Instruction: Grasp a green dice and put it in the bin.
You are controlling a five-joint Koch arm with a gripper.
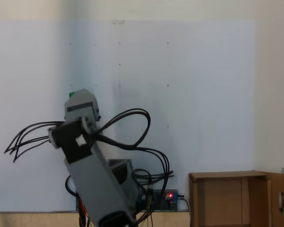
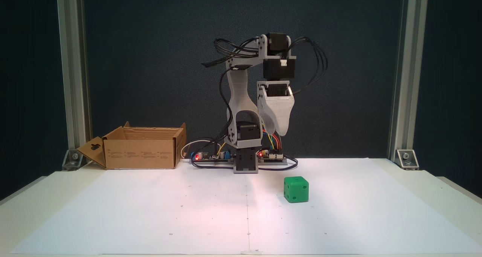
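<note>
On the white table (image 2: 150, 211), green dice (image 2: 296, 189) sits apart from bin (image 2: 141, 147); fingers (image 2: 280, 130) hang above, spread unclear.

Open white table surface (image 2: 150, 211) surrounds the green dice (image 2: 296, 189) on all sides; nothing stands beside it. The gripper (image 2: 281, 130) hangs above and behind it, with clear air between. The bin (image 2: 141, 153) stands well apart at far left, top open, a side flap folded outward. Circuit boards and cables (image 2: 211, 157) crowd the arm's base.

Soft, hazy top view (front view sharper)
</note>
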